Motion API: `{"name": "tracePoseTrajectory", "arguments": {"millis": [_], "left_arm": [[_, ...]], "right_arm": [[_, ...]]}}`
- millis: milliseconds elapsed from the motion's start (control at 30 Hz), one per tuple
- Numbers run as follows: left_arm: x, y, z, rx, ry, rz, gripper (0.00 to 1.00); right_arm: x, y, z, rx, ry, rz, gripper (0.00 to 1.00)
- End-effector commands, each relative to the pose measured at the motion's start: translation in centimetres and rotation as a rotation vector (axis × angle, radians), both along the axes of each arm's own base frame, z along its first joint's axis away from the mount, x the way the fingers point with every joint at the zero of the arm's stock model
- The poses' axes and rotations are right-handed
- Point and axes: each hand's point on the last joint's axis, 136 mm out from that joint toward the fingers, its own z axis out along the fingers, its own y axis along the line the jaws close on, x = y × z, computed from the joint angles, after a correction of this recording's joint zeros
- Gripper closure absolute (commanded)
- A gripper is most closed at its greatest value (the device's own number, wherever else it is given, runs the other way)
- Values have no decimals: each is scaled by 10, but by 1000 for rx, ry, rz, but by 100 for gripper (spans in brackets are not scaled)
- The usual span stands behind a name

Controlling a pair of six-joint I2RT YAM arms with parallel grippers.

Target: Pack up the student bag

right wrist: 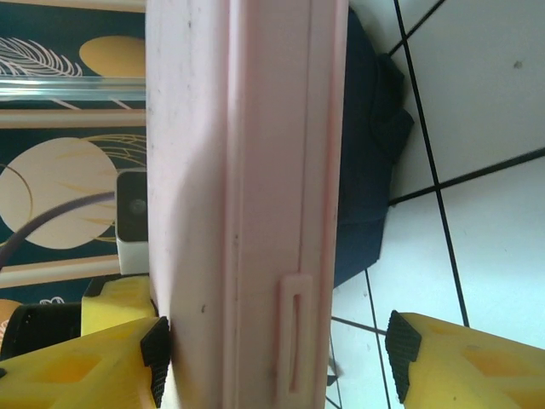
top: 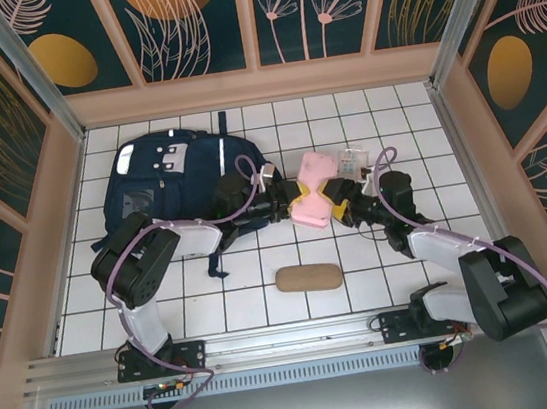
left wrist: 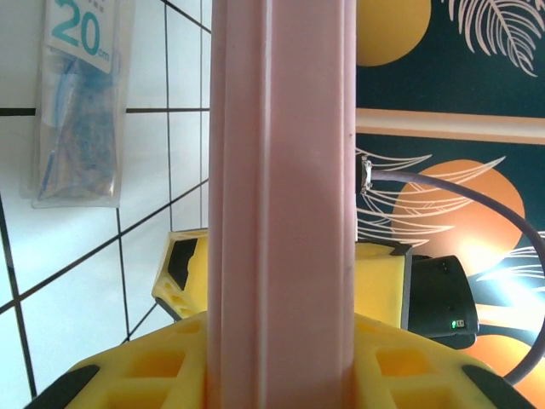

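Left end effector (left wrist: 277,375) pinches pink case (top: 312,174), right end effector (right wrist: 277,358) spread around it; case and brown pouch (top: 308,278) not yet in student bag (top: 175,182).

A pink case (top: 314,191) is held up over the middle of the white tiled table (top: 236,305), seen edge-on in both wrist views. A brown pouch (top: 309,277) lies flat nearer the front than the case, well apart from it. A clear packet (top: 352,165) printed "20 cm" lies just beside the case's far right end.
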Motion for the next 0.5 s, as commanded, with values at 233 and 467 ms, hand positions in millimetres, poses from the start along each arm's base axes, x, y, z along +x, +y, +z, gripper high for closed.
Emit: {"name": "tracePoseTrajectory", "arguments": {"millis": [233, 467], "left_arm": [[-4, -2, 59, -105, -154, -37, 71], [-6, -2, 53, -117, -130, -49, 68]], "right_arm": [[6, 0, 26, 55, -79, 19, 36], [9, 9, 47, 131, -130, 73, 45]]}}
